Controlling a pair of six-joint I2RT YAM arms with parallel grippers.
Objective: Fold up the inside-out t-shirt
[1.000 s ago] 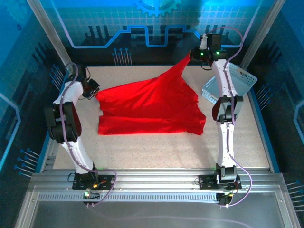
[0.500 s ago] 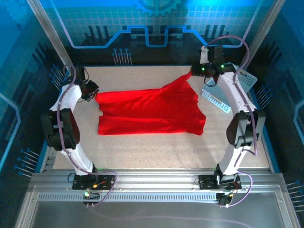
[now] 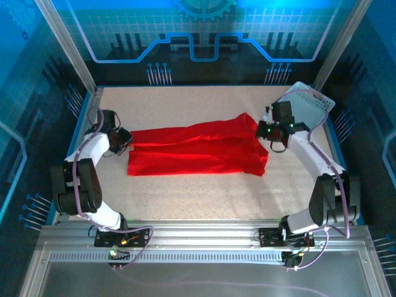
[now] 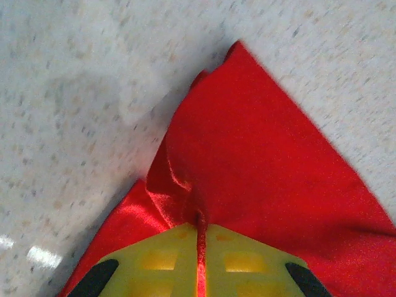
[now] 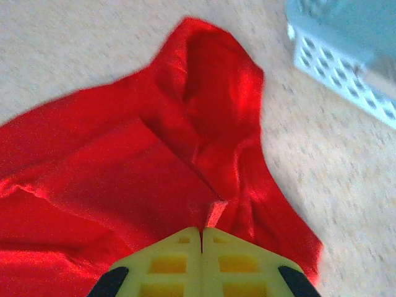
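On the counter (image 3: 204,195), the inside-out t-shirt (image 3: 198,151) is still having its far side brought down toward the front, so one lengthwise fold is still under way and crosswise folds are remaining. The left pincer (image 4: 199,228) is clamping its left edge, and the right pincer (image 5: 201,234) is pinching its right end. Seams are proving too blurred to read. Beyond, the basket (image 3: 312,102) is sitting far right.

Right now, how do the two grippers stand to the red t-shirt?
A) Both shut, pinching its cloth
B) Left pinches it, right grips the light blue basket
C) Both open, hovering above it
A: each wrist view shows closed jaws with a fold of the red t-shirt pinched between them, the left gripper at its left end and the right gripper at its right end.
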